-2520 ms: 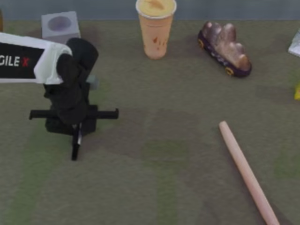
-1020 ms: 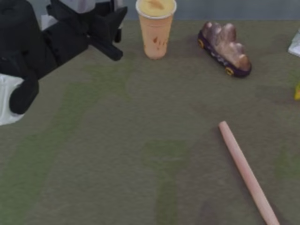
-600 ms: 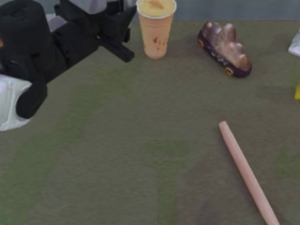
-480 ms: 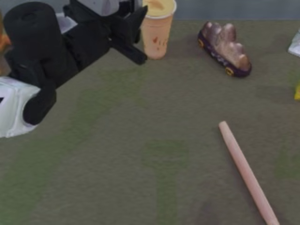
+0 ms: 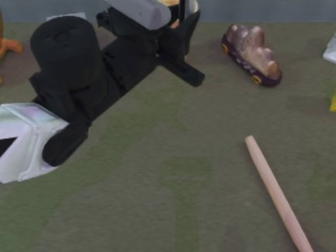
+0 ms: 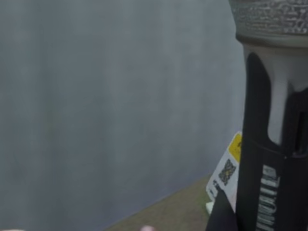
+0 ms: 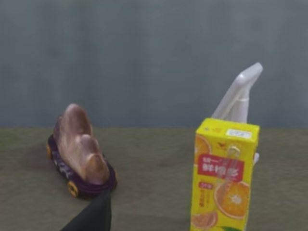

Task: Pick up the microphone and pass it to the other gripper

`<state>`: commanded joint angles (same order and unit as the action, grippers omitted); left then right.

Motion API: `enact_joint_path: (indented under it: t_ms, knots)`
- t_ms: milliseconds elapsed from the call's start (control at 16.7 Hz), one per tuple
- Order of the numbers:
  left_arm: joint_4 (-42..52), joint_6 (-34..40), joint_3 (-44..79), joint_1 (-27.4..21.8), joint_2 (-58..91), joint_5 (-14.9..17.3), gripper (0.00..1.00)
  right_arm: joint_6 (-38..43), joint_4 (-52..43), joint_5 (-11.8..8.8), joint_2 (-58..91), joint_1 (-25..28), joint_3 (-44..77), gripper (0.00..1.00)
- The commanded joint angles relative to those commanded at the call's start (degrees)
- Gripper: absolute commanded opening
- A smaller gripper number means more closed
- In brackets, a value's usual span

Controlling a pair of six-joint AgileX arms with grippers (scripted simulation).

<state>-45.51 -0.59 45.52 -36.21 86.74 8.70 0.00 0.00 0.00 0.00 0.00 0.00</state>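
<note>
The microphone (image 6: 272, 120) fills the side of the left wrist view, its silver mesh head above a black handle with pale lettering. My left gripper (image 5: 178, 23) is shut on it, raised high over the table's back edge in front of the orange cup (image 5: 193, 5). In the top view the gripper's black housing hides nearly all of the microphone. The other gripper, my right one (image 7: 98, 214), lies outside the top view. Only a dark tapering tip of it shows in the right wrist view, low over the table's right side.
A bread loaf on a purple toy car (image 5: 252, 52) sits at the back right. The long pale pink rod (image 5: 275, 191) lies at the front right. A yellow juice carton (image 7: 226, 178) and a white spray bottle (image 7: 240, 91) stand before the right wrist camera.
My left arm has lifted the microphone off the table's left side, then swung up and rightward along the back edge, so it now covers the cup. Nothing else moved.
</note>
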Motion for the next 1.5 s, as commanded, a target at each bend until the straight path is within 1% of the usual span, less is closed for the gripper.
enact_joint_path:
  t_ms: [600, 660, 720, 840, 960, 1080, 1380, 1500]
  knots:
    - [0.0, 0.0, 0.0, 0.0, 0.0, 0.0, 0.00, 0.0, 0.0, -0.1, 0.1, 0.0, 0.1, 1.00]
    - [0.0, 0.0, 0.0, 0.0, 0.0, 0.0, 0.00, 0.0, 0.3, -0.6, 0.7, 0.2, 0.7, 1.00]
    - [0.0, 0.0, 0.0, 0.0, 0.0, 0.0, 0.00, -0.1, 0.8, -1.6, 1.9, 0.6, 1.8, 1.00]
    - [0.0, 0.0, 0.0, 0.0, 0.0, 0.0, 0.00, -0.2, 2.4, -4.8, 6.2, 1.8, 5.3, 1.00]
    - [0.0, 0.0, 0.0, 0.0, 0.0, 0.0, 0.00, -0.5, 4.6, -9.3, 13.0, 3.3, 10.3, 1.00]
    - [0.0, 0.0, 0.0, 0.0, 0.0, 0.0, 0.00, -0.7, 7.2, -14.5, 22.0, 5.2, 16.1, 1.00]
    - [0.0, 0.0, 0.0, 0.0, 0.0, 0.0, 0.00, -1.3, 13.7, -28.9, 47.6, 10.2, 31.4, 1.00]
    - [0.0, 0.0, 0.0, 0.0, 0.0, 0.0, 0.00, -1.4, 16.1, -34.2, 56.4, 12.2, 37.2, 1.00]
